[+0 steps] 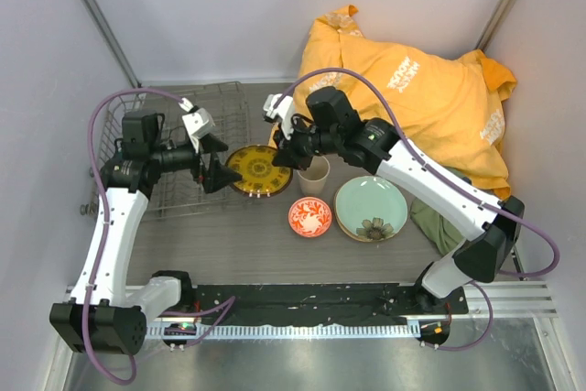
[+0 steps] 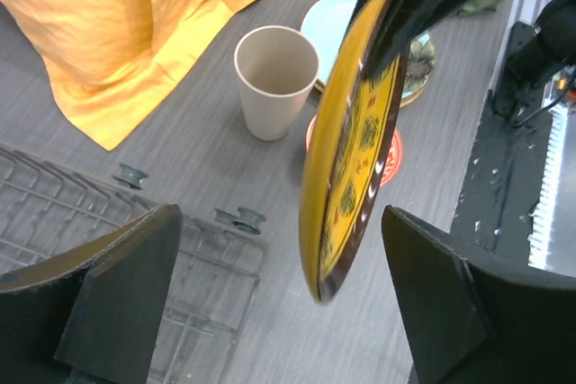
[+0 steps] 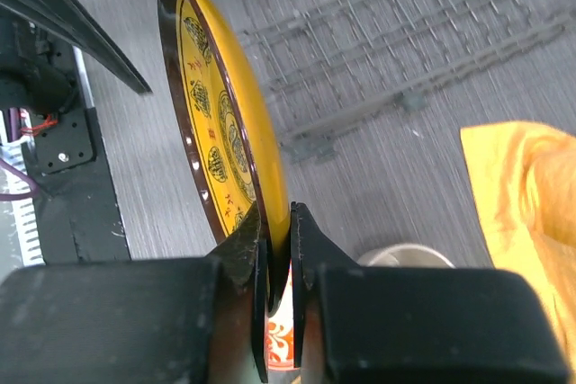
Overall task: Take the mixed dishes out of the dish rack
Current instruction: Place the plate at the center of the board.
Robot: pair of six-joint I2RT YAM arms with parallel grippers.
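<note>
The right pincer (image 3: pixel 277 222) is clenched on the rim of the small yellow-and-dark patterned plate (image 3: pixel 211 132), one finger on each face. That edge grip suits a thin disc, which offers little else to pinch.

The plate hangs out from these fingertips, off the table (image 1: pixel 238 244). It sits just past the right-hand edge of the dish rack (image 1: pixel 224 103) and outside its wires. My reading is that it is being carried to a spot among the unloaded dishes.

The left pincer (image 2: pixel 281 222) is released, its jaws spread wide. The plate's far rim lies straight ahead of its fingertips. Whether they touch it I cannot tell. It looks like a handover, or a guard against a slip.

The plate is round, so it has no real long axis. Its span runs from the right pincer across towards the left one. It is tilted off flat, with the patterned face turned up and towards the arm bases and the plain yellow back facing away.

Beside the right pincer, on its own side, stands the beige handleless cup (image 2: pixel 274 78), upright. Nearer the bases lie the small white-and-red bowl (image 1: pixel 309 217) and the pale green flower-marked plate (image 1: pixel 371 203). An orange cloth (image 1: pixel 412 89) is heaped behind them.
</note>
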